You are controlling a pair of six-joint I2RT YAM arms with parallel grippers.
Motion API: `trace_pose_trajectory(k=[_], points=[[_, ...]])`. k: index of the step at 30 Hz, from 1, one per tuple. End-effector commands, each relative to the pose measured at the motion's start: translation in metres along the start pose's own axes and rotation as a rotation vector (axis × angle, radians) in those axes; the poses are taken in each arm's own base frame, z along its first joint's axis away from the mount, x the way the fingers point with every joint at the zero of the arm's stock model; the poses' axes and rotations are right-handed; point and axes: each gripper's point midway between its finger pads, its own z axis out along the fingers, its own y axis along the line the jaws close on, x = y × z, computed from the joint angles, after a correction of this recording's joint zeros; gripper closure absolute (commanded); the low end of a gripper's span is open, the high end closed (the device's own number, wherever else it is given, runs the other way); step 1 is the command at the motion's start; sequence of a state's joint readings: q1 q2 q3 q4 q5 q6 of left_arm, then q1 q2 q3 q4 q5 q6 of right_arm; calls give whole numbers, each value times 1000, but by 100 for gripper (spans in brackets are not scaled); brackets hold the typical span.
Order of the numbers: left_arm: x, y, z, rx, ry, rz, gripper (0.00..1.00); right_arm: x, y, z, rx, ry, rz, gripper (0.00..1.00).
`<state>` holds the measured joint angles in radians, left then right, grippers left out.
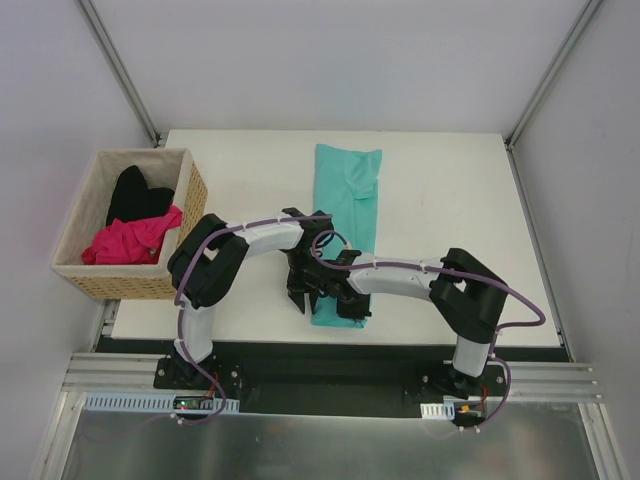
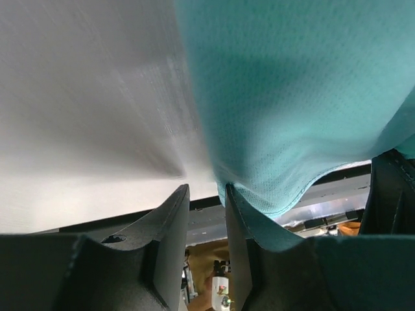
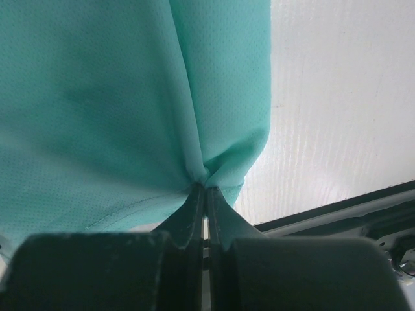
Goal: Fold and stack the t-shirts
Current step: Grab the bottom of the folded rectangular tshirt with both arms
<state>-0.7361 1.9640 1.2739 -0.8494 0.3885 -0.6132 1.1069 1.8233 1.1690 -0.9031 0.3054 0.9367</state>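
Note:
The teal t-shirt (image 1: 350, 195) lies as a long narrow strip down the middle of the white table (image 1: 450, 200), and both grippers are at its near end. My right gripper (image 3: 206, 188) is shut on a bunched pinch of the teal t-shirt (image 3: 97, 97) near its hem; from above it (image 1: 345, 300) sits over the strip's near corner. My left gripper (image 2: 206, 189) is open with an empty gap between its fingers. The teal t-shirt (image 2: 292, 97) drapes over the outside of its right finger. From above, the left gripper (image 1: 305, 295) sits at the strip's left edge.
A woven wicker basket (image 1: 130, 285) stands off the table's left edge, holding a magenta pink t-shirt (image 1: 130, 240) and a black t-shirt (image 1: 135, 195). The table's near edge and a metal rail run just below both grippers. White walls enclose the table.

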Motion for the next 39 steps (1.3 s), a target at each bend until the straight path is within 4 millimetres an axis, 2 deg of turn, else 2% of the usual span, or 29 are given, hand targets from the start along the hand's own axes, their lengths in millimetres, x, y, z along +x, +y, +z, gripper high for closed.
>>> trace_pose_trajectory(k=[1, 5, 12, 19, 24, 39], points=[[12, -7, -8, 31, 19, 7, 71, -1, 8, -3, -14, 6, -19, 99], [19, -9, -17, 48, -5, -15, 71, -2, 8, -4, -16, 5, -19, 100], [34, -4, -17, 53, 15, -32, 72, -1, 7, -4, -13, 10, -24, 100], [40, -9, -15, 54, 26, -21, 72, -2, 9, -4, -20, 7, -21, 99], [37, -15, -15, 56, 22, -7, 72, 0, 7, -4, -17, 8, -16, 100], [24, -12, 1, 20, 42, 38, 72, 0, -2, -10, -9, 3, -10, 100]])
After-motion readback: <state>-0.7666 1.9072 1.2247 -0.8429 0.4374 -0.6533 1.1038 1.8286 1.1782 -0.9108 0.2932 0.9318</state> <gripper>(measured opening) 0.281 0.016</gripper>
